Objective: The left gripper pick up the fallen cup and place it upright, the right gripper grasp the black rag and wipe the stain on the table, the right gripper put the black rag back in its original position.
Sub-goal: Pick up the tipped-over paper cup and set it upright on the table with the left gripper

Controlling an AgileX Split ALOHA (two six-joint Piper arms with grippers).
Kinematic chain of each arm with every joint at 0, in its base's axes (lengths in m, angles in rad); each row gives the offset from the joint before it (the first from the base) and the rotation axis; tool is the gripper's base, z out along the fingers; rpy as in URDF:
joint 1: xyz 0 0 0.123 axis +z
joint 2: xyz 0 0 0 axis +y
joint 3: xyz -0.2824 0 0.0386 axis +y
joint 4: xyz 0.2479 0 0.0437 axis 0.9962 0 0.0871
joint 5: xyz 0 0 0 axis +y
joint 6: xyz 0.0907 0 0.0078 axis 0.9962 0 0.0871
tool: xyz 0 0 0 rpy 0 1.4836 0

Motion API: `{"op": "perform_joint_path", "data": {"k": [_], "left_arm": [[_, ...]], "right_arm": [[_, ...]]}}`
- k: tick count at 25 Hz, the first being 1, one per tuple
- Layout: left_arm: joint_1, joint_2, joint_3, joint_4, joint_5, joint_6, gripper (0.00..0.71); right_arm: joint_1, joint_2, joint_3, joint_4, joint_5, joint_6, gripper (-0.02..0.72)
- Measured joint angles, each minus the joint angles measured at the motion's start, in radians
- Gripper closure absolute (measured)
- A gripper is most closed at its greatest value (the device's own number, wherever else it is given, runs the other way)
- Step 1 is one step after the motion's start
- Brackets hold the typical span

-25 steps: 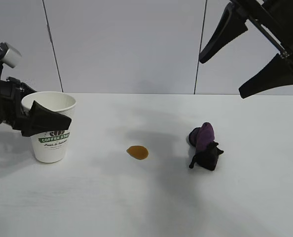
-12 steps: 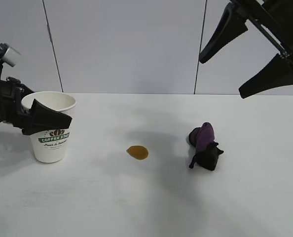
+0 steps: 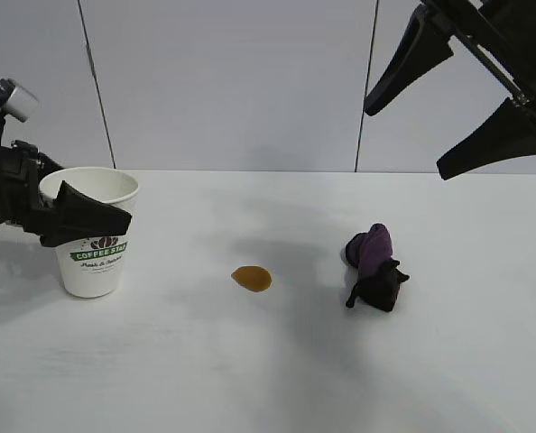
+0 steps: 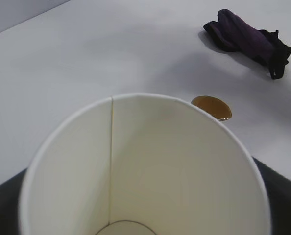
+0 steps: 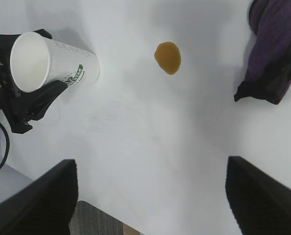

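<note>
While our left gripper [image 3: 92, 219] straddles the upright cup [image 3: 92, 262], jaws apart | right gripper [image 3: 448, 99] high, spread wide | rag [image 3: 374, 268] untouched

Cup [image 3: 92, 236] upright; stain [image 3: 251, 278] beside rag [image 3: 374, 269].

On the table [image 3: 277, 379] the cup [image 3: 94, 244] stands upright at the left, the stain [image 3: 251, 278] lies near the middle, and the rag [image 3: 374, 268] lies right of the stain, well apart from the cup.
</note>
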Motion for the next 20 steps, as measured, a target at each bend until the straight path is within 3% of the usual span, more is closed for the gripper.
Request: {"op": "perform_joint_path", "data": {"k": [20], "left_arm": [[0.005, -0.131, 0.0, 0.212, -0.096, -0.197, 0.019]], "right_arm": [[0.0, 0.0, 0.0, 0.0, -0.001, 0.0, 0.135]]}}
